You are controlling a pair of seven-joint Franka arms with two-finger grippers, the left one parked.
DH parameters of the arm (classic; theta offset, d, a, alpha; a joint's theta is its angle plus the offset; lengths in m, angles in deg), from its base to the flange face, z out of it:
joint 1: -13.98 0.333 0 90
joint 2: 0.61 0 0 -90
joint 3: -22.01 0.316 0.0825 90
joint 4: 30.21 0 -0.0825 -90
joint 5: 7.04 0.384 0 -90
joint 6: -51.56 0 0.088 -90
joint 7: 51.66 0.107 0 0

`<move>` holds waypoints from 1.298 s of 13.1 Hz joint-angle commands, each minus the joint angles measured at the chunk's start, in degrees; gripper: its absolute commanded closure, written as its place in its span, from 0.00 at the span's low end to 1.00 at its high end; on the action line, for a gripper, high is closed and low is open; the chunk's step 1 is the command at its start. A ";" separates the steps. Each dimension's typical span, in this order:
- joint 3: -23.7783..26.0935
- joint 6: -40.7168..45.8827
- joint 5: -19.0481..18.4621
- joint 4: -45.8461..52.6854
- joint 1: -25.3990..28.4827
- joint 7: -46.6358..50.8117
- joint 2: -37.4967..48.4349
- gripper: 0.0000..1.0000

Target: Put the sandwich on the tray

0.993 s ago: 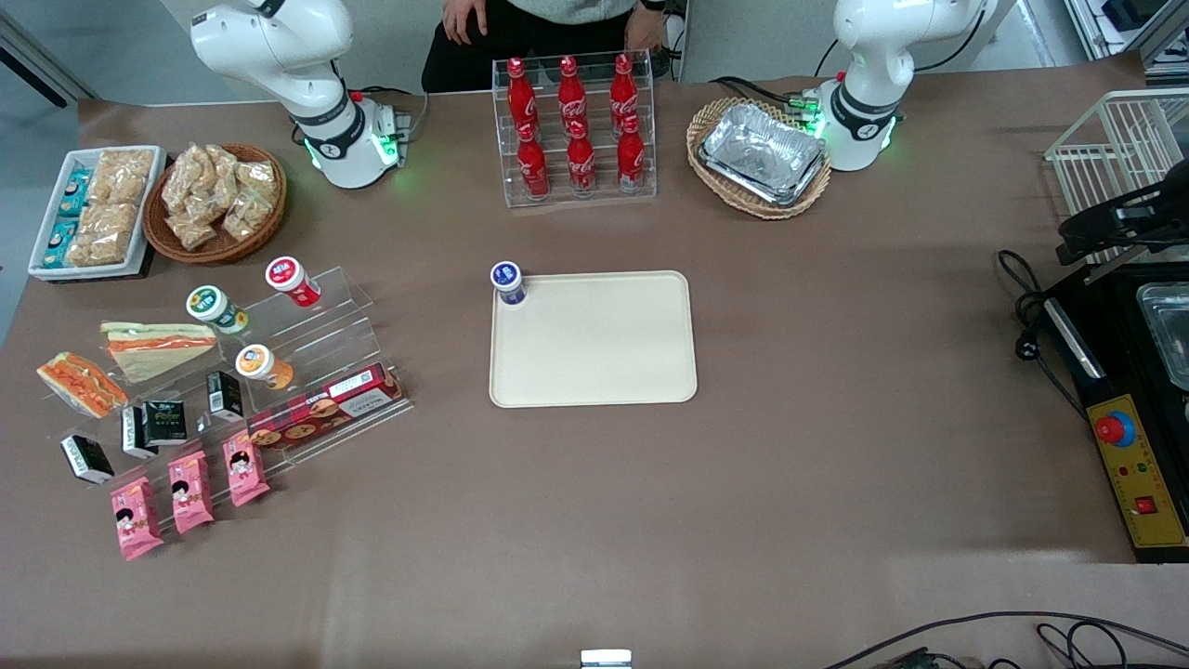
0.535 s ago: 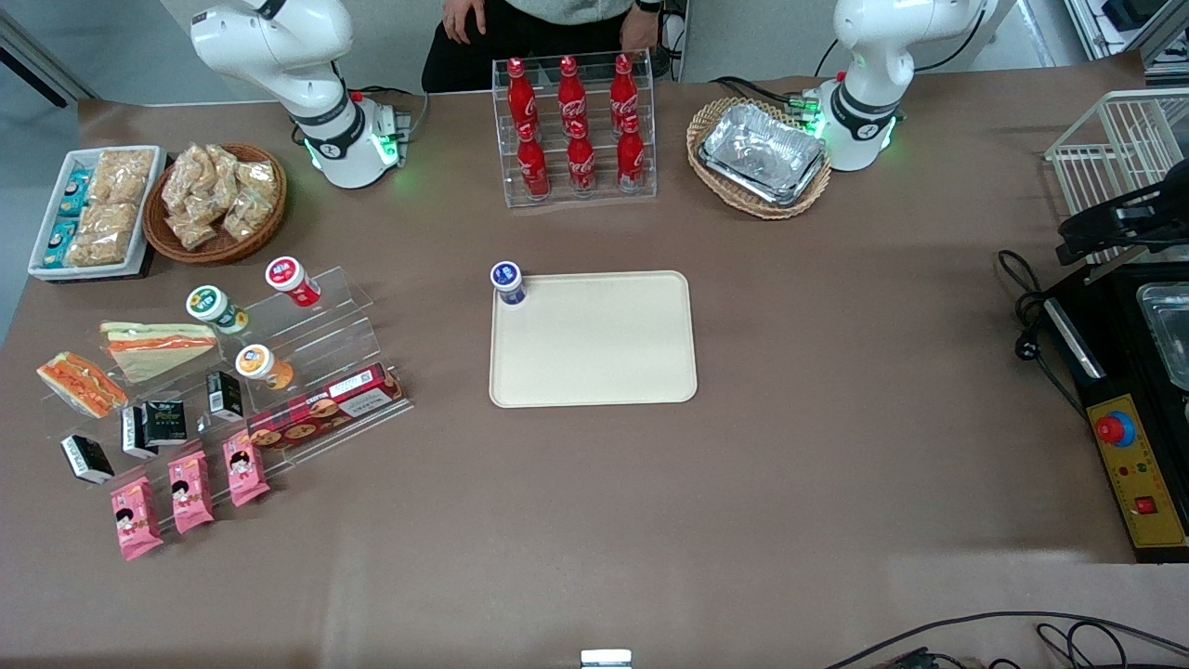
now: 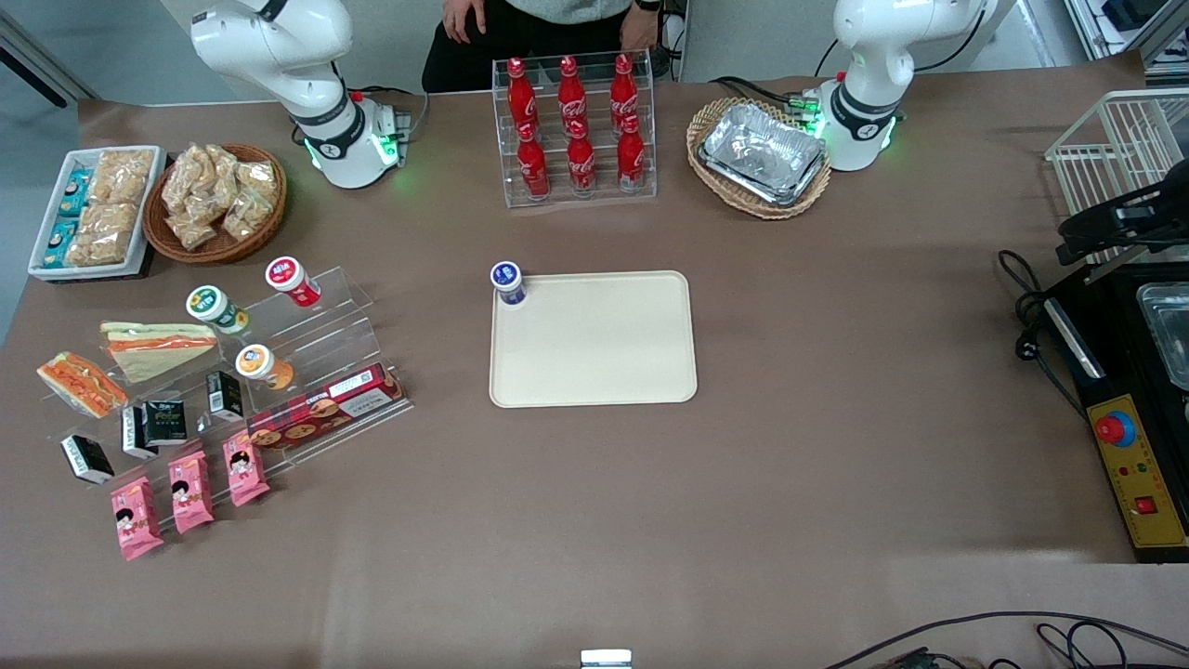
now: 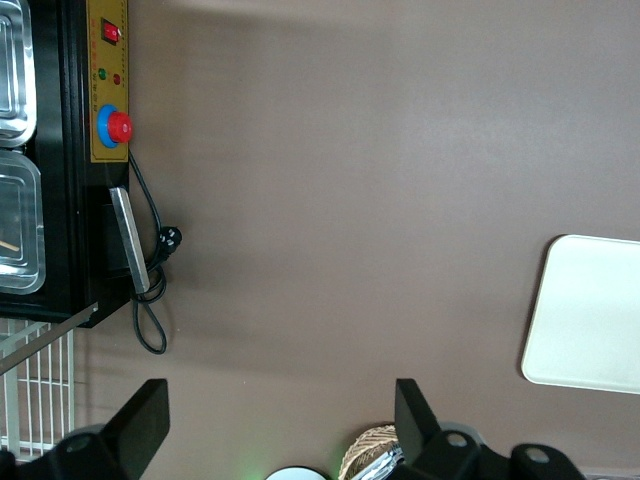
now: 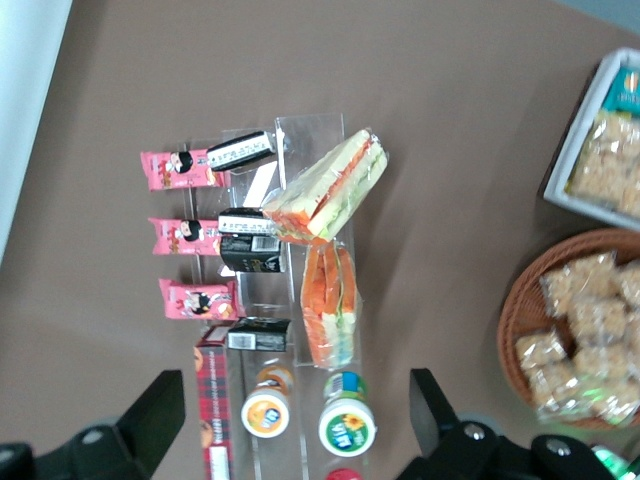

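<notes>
Plainly the pick has not begun: the gripper (image 5: 292, 395) hangs high above the clear stepped rack (image 3: 307, 348), its jaws spread wide and holding nothing

The sandwich (image 3: 82, 384) lies at the end of that rack nearest the working arm's end of the table, tilted on its side so the cut face shows orange-red and green layers between white bread. Just beside it on the rack, toward the small lidded cups (image 3: 215, 308), lies the larger pale sandwich (image 3: 158, 346), the one to avoid. Small black cartons (image 3: 165, 420) sit close by on the rack's lower step, nearer the front camera. The tray (image 3: 594, 372) lies well apart from the rack, toward the parked arm's end, bare except for a blue-capped cup (image 3: 507, 282) at one corner.

By its look the sandwich is light and soft, and its clear wrap is probably slippery and crinkly. A hard squeeze would likely crush the bread. The safest hold seems to be across the two flat bread faces at the thick middle of the wedge, closing gently, clear of the thin tip and of the cartons
</notes>
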 commanded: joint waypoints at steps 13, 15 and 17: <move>-0.85 -3.08 7.67 -0.39 -5.85 5.61 -10.61 0.00; -0.85 -4.47 10.41 -0.30 -6.83 5.96 -12.02 0.00; -0.85 -6.06 10.76 -0.04 -6.83 7.10 -12.73 0.00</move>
